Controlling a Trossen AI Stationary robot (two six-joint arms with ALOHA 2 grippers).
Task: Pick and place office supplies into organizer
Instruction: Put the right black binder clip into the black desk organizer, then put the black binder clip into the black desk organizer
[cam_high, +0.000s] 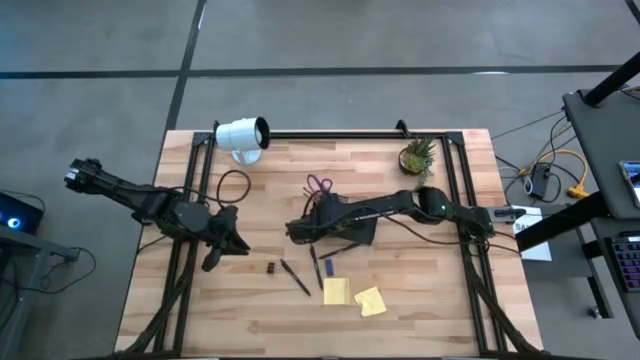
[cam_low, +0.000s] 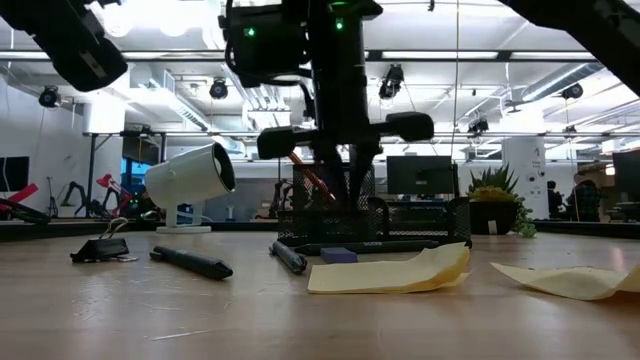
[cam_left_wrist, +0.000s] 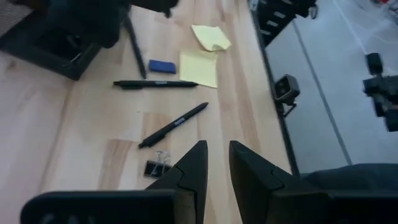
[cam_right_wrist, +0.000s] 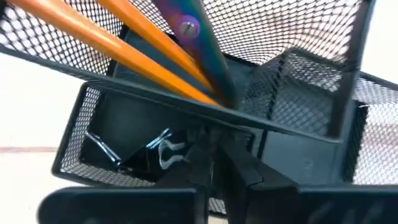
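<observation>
The black mesh organizer stands mid-table. Two orange pencils and the purple-handled scissors lean in its tall compartment, and a binder clip lies in a low one. My right gripper is shut, fingers pointing down at the organizer's left end. My left gripper is open and empty above the table's left part. On the table lie a binder clip, three dark pens, a blue eraser and two yellow sticky pads. My right gripper's shut fingertips stand at the organizer's mesh rim, coming from above. I cannot tell whether they touch the rim or anything inside.
A white lamp-like cylinder stands at the far left and a small potted plant at the far right. A black frame rail runs along the far edge. Bare wood lies along the near edge.
</observation>
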